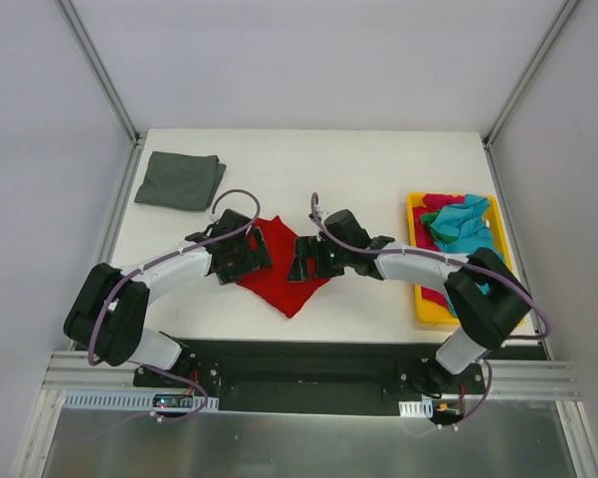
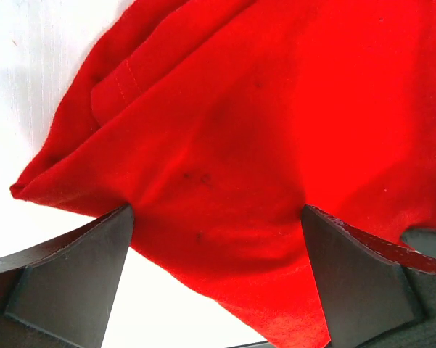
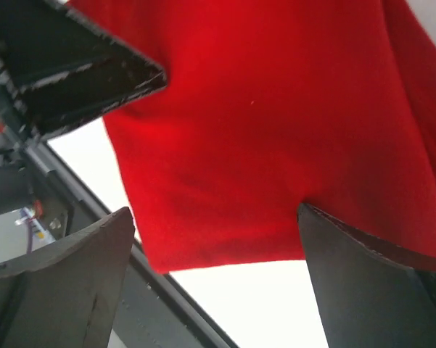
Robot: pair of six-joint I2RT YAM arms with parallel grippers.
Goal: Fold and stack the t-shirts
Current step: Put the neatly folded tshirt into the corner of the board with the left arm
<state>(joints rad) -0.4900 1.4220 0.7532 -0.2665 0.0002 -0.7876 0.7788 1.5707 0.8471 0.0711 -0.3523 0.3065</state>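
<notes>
The red t-shirt (image 1: pixel 284 281) in the middle is plain bright red with matching red stitching and a few small dark specks. At the far left, the grey t-shirt (image 1: pixel 179 180) is plain dark grey. On the right, the tray (image 1: pixel 430 315) is yellow, holding a turquoise t-shirt (image 1: pixel 463 229), pinkish-red cloth (image 1: pixel 440 201) and green cloth (image 1: pixel 430 221). The table (image 1: pixel 358 169) is white. The left gripper (image 2: pixel 216 217) and right gripper (image 3: pixel 216 214) are black, and the cables (image 1: pixel 241 194) are purple.

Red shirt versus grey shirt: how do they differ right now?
The red shirt lies centrally in a loose, pointed shape; the grey shirt is a neat folded rectangle at the far left corner. The left gripper and right gripper hang open over the red shirt; neither is near the grey shirt. Both shirts lie on the table.
</notes>
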